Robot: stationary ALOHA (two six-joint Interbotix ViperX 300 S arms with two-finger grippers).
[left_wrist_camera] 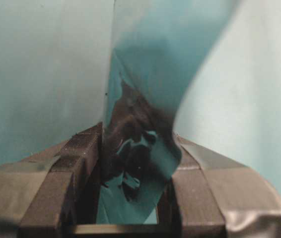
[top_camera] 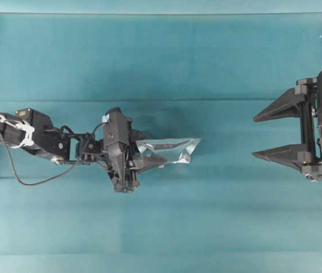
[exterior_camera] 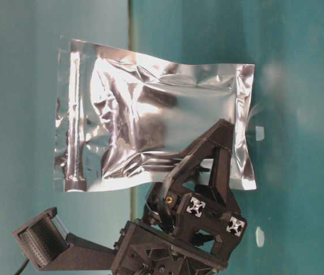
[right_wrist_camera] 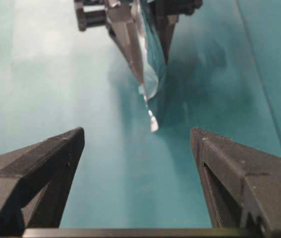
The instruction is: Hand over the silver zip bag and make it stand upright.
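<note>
Overhead exterior view: left gripper point(top_camera: 152, 162) clamped on the silver zip bag point(top_camera: 175, 149), standing on the teal table point(top_camera: 161, 68), bag seen edge-on and pointing right toward the right gripper point(top_camera: 275, 133). Right gripper spread wide, empty, well apart from the bag at the right edge.

Handover step, judged already done. Crinkled foil likely slippery and floppy, so a shallow pinch on the seam risks a slide. Best held so the bottom seam meets the table flat.

Table-level view: bag point(exterior_camera: 150, 134) broadside, one lower corner pinched by the left gripper point(exterior_camera: 208, 154), zip band at the left end.

Right wrist view: bag point(right_wrist_camera: 150, 74) ahead, centred between the open fingers point(right_wrist_camera: 46, 163), far off.
</note>
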